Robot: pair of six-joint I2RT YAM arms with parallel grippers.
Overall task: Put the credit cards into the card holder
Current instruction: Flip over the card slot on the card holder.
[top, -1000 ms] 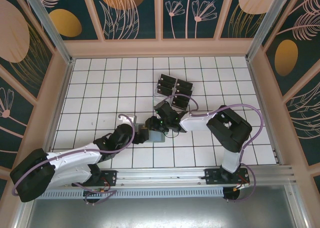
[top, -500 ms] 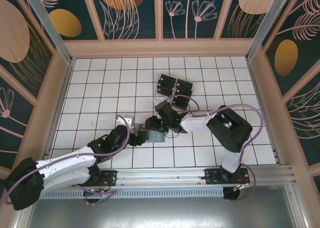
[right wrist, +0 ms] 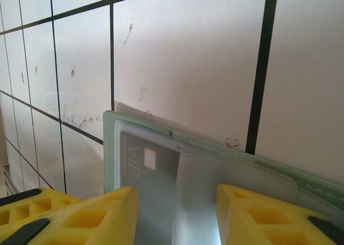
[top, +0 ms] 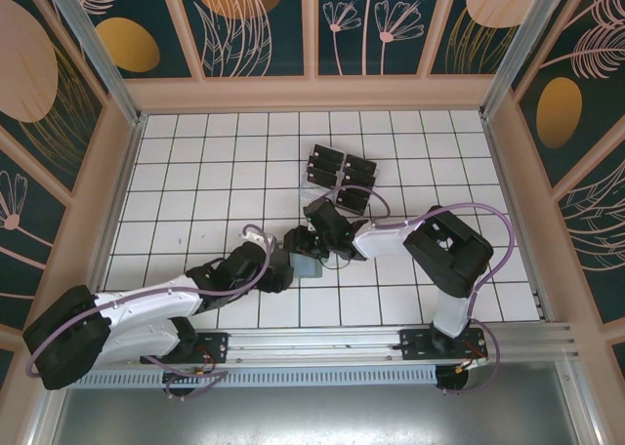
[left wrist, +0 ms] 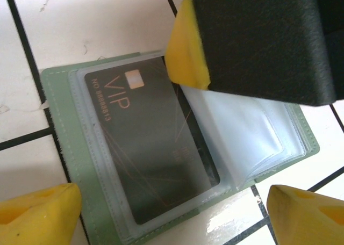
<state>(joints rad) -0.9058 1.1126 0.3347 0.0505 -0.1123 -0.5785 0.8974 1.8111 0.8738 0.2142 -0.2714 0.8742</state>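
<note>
Though the right gripper (right wrist: 174,215) covers a corner of the open card holder (left wrist: 56,121) on the tiles (left wrist: 80,19), we cannot tell if its jaws pinch anything; the jaws of the left gripper (left wrist: 172,218) stand wide above it.

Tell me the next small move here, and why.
Probably lower the left gripper further to the card holder and close it there. Its fingers stand open, one card already sits inside the holder, and more cards wait in a pile beyond the right gripper.
</note>
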